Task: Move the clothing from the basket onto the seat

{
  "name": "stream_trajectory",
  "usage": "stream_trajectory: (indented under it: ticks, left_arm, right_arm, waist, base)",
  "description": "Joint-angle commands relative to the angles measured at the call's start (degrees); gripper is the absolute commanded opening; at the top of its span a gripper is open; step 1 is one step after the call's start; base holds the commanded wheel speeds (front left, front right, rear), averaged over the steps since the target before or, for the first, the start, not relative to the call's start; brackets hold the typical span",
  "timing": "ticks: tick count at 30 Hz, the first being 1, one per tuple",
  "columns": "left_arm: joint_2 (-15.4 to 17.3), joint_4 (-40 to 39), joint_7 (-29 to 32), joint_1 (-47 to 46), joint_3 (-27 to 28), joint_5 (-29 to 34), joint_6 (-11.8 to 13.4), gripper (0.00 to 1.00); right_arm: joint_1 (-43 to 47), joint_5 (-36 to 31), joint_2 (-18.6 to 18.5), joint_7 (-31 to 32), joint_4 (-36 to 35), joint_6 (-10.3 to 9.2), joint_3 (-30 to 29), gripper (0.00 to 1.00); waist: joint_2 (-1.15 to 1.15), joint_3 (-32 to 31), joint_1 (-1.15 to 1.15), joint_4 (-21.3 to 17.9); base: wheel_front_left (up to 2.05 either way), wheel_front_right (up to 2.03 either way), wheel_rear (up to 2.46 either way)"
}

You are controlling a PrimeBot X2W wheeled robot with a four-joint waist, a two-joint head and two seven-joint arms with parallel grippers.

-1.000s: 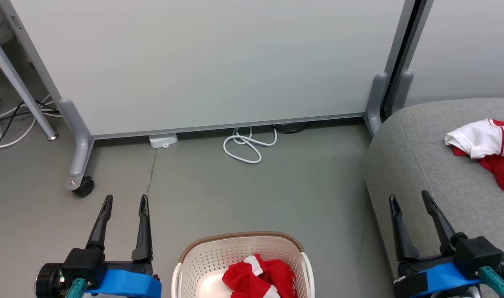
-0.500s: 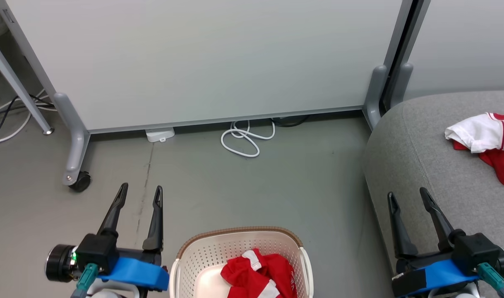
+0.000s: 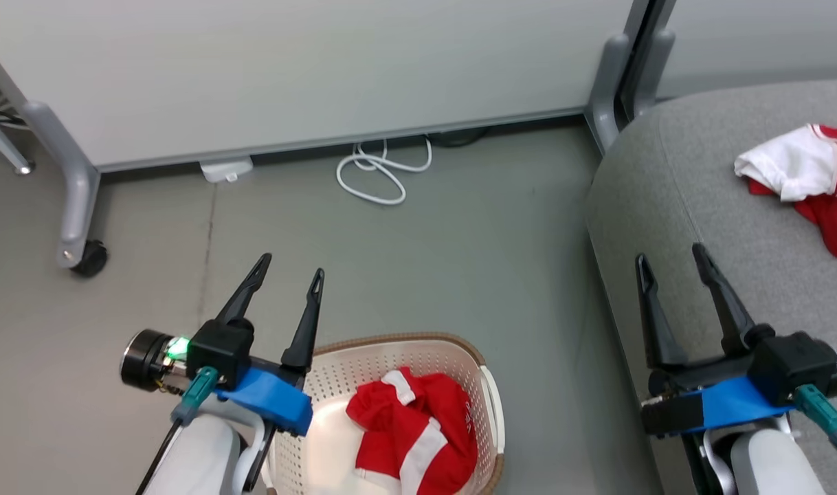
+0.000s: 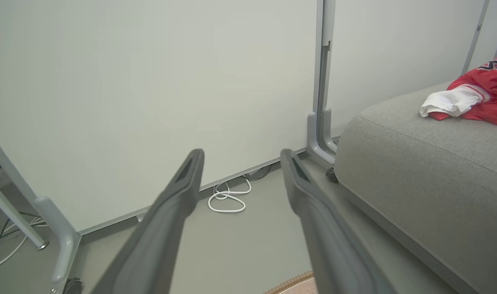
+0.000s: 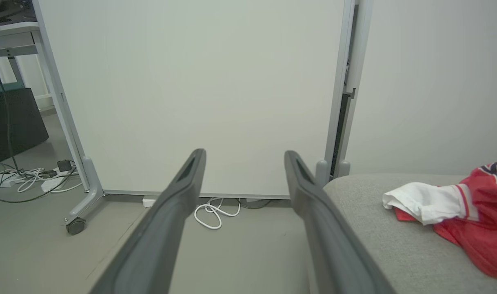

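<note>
A red garment with white bands (image 3: 410,433) lies crumpled in the cream basket (image 3: 418,347) at the bottom centre of the head view. My left gripper (image 3: 289,266) stands open and empty over the basket's left rim, fingers pointing away. On the grey seat (image 3: 673,179) at the right lies another red and white garment (image 3: 800,175), which appears again in the left wrist view (image 4: 464,100) and the right wrist view (image 5: 448,204). My right gripper (image 3: 669,254) hangs open and empty over the seat's front edge, well short of that garment.
A white partition panel (image 3: 308,69) on grey wheeled feet (image 3: 78,254) closes off the back. A coiled white cable (image 3: 377,172) lies on the grey floor below it. More cables and a power strip (image 5: 32,179) sit at the far left.
The head camera has tilted down, so the whole scene slid up. My left gripper moved right and forward to the basket's left rim. The right gripper kept its pose, and both stayed open.
</note>
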Motion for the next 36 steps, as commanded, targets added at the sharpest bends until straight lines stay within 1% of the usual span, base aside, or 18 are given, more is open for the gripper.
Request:
stream_trajectory:
  ticks: [1, 11, 17, 24, 25, 27, 36]
  left_arm:
    - [0.8, 1.6, -0.2, -2.8, -2.0, -1.0, -0.1, 1.0]
    - [3.2, 11.0, -0.1, -11.8, -13.3, -3.8, -0.1, 1.0]
    - [3.8, 15.9, -0.1, -17.3, -20.3, -5.2, -0.1, 1.0]
    - [3.6, 21.7, -0.2, -23.5, -27.6, -7.5, -0.1, 1.0]
    - [3.6, 21.7, -0.2, -23.5, -27.6, -7.5, -0.1, 1.0]
    - [3.5, 23.6, -0.2, -25.2, -29.7, -8.2, -0.1, 1.0]
    - [2.6, 32.5, -0.2, -31.3, -40.8, -12.1, -0.1, 1.0]
  right_arm:
    - [-2.0, -0.4, 0.0, 0.0, -0.7, 0.03, 0.0, 1.0]
    - [-7.7, -0.8, 0.0, 0.0, -1.9, 0.03, 0.5, 1.0]
    - [-10.7, -1.2, 0.0, 0.0, -2.8, 0.03, 1.0, 1.0]
    - [-13.9, -2.0, 0.0, 0.0, -4.1, 0.03, 0.7, 1.0]
    - [-13.9, -2.0, 0.0, 0.0, -4.1, 0.03, 0.7, 1.0]
    - [-14.5, -2.3, 0.0, 0.0, -4.5, 0.03, 0.6, 1.0]
    - [-16.9, -2.6, 0.0, 0.0, -6.0, 0.03, 0.1, 1.0]
  waist:
    - [0.0, 3.5, -0.01, -1.3]
    - [0.0, 11.8, -0.01, -3.2]
    - [0.0, 17.2, -0.01, -4.0]
    - [0.0, 23.7, -0.01, -4.5]
    - [0.0, 23.7, -0.01, -4.5]
    - [0.0, 25.5, -0.01, -4.6]
    - [0.0, 32.0, -0.01, -5.1]
  base:
    - [0.0, 0.0, 0.0]
    - [0.0, 0.0, 0.0]
    - [0.0, 0.0, 0.0]
    - [0.0, 0.0, 0.0]
    - [0.0, 0.0, 0.0]
    - [0.0, 0.0, 0.0]
    - [0.0, 0.0, 0.0]
